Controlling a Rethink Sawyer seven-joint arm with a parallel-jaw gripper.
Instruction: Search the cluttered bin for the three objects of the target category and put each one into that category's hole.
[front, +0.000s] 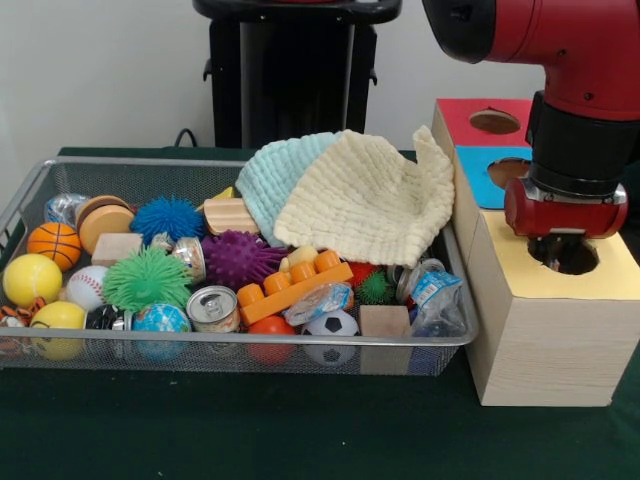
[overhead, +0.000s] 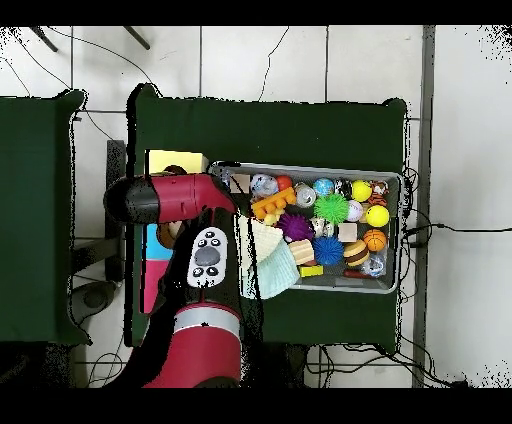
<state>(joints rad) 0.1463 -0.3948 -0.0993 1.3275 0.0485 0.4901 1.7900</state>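
The red arm (front: 560, 60) is hanging over the wooden box (front: 545, 320), its gripper (front: 563, 245) sitting at the yellow hole (front: 568, 256); I cannot tell how its claw stands. Beside the box, two cloths (front: 350, 190) are lying over the wire bin's (front: 230, 350) far corner, above balls and blocks.

Light was bright, even and diffuse, seemingly from above. Soft shadows lay under the wire bin (front: 30, 200) on the dark green cloth (front: 250, 430) and inside the yellow block's hole (front: 566, 255). The tin can's lid (front: 212, 303) showed a small glint. The front view looked slightly soft; white floor tiles (overhead: 300, 60) overhead were nearly washed out
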